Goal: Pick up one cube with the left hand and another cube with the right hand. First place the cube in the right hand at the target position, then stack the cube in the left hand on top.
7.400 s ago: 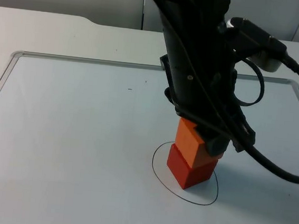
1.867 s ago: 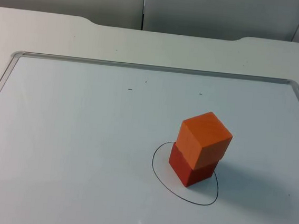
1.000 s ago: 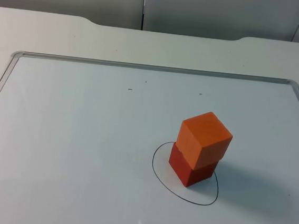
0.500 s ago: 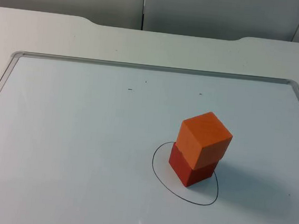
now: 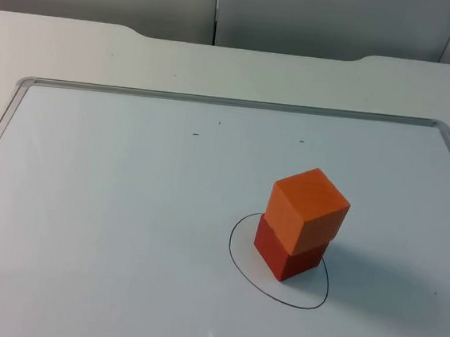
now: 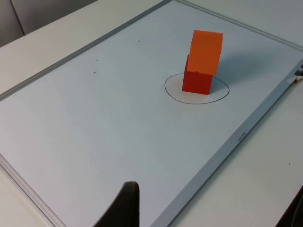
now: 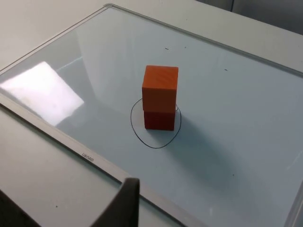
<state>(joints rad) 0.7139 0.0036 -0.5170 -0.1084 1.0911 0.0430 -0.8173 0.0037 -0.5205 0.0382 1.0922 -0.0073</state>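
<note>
Both grippers are drawn well back from the stack, each looking at it from a distance across the whiteboard. Of the left gripper, one black fingertip [image 6: 124, 206] can be seen above the board's near edge, well apart from the cubes; whether its fingers are spread or pressed together I cannot tell. Likewise for the right gripper, a single black fingertip [image 7: 124, 202] stands over the table just outside the board's frame, and its opening cannot be judged either. Neither one touches or holds anything visible.

On the whiteboard [image 5: 110, 205] a thin black oval outline [image 5: 237, 269] is drawn, and the red cube [image 5: 287, 256] sits inside it, resting flat on the board. An orange cube [image 5: 307, 210] sits on top of the red one. It is not squarely aligned: in the top view it overhangs slightly toward the right side, and in the left wrist view [image 6: 205, 52] it looks a little offset and perhaps tilted over the red cube [image 6: 196, 82], though the angle makes that hard to confirm. From the right wrist view the orange cube [image 7: 160, 89] appears almost straight above the red one [image 7: 159, 119]. Its faces are plain and matte.
</note>
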